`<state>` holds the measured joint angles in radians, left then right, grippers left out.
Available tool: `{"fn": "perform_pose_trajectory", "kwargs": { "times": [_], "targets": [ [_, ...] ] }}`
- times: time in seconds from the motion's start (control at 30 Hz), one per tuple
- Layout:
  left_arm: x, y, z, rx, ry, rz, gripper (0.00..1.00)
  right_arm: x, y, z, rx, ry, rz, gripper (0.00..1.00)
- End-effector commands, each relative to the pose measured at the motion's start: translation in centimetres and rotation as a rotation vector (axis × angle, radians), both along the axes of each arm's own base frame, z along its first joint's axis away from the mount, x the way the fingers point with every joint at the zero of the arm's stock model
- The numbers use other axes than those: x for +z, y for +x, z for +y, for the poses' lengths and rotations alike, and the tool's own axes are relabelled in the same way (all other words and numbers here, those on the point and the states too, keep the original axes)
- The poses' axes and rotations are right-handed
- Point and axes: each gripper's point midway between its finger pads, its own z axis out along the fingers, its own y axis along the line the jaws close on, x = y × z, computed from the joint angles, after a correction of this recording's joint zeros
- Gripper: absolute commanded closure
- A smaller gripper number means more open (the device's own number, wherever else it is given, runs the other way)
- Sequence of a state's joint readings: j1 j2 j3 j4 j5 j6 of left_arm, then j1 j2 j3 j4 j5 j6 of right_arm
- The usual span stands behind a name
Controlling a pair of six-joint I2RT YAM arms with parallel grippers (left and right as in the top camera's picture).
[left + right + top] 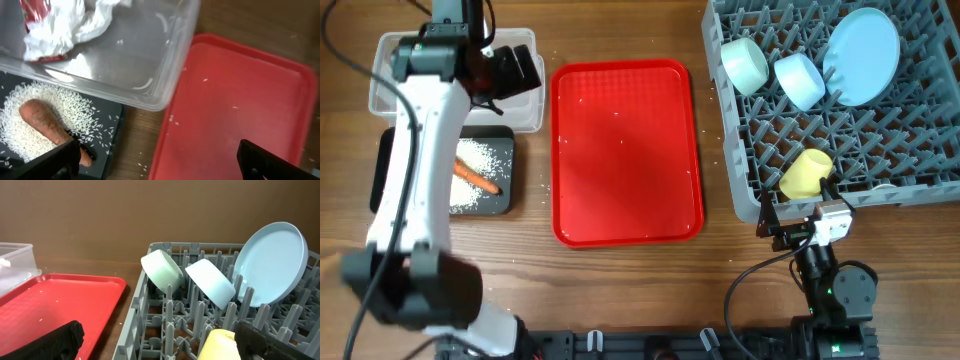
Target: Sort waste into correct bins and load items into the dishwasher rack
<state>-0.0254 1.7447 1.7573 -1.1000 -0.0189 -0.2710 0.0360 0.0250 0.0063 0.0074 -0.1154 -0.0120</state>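
Four dishes [863,55], the small yellow cup [806,173] included, sit in the grey plastic grid rack [880,197]; the orange carrot [477,176] lies on the shallow black tray [508,200]. Left gripper [157,150] and right gripper [157,330] both gape empty, so probably only withdrawal remains.

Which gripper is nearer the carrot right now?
Left. The left gripper hangs by the clear tub's corner, the carrot on the black tray below. The right gripper sits far off at the rack's front edge, by the yellow cup.
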Motion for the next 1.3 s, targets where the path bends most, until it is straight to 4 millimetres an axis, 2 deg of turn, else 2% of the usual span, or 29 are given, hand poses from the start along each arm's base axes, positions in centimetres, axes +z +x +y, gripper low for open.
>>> {"fn": "perform_pose_trajectory", "kwargs": {
  "times": [0.0,0.07,0.17,0.23,0.33,0.63,0.8,0.93,1.27],
  "targets": [
    [7.9,-2.9,-1.3,-0.039,0.018,-0.193,0.00,-0.1,0.0,0.2,0.014,0.015,0.006,0.00],
    [11.5,-4.4,-1.8,-0.052,0.010,-0.318,0.00,-0.1,0.0,0.2,0.014,0.015,0.006,0.00],
    [16.1,-5.5,-1.4,-0.039,0.002,-0.570,0.00,-0.1,0.0,0.2,0.014,0.015,0.006,0.00],
    [16.7,-6.8,-0.7,-0.020,0.000,-0.671,0.00,-0.1,0.0,0.2,0.014,0.015,0.006,0.00],
    [15.0,-8.8,0.3,0.006,0.005,-0.755,0.00,-0.1,0.0,0.2,0.014,0.015,0.006,0.00],
    [6.2,-14.7,1.0,0.030,-0.007,-1.048,0.00,-0.1,0.0,0.2,0.014,0.015,0.006,0.00],
    [2.6,-16.4,1.0,0.025,-0.012,-1.102,0.00,-0.1,0.0,0.2,0.014,0.015,0.006,0.00],
    [1.1,-17.3,1.0,0.025,-0.012,-1.132,0.00,-0.1,0.0,0.2,0.014,0.015,0.006,0.00],
    [-0.7,-18.0,1.0,0.026,-0.014,-1.169,0.00,-0.1,0.0,0.2,0.014,0.015,0.006,0.00]
  ]
}}
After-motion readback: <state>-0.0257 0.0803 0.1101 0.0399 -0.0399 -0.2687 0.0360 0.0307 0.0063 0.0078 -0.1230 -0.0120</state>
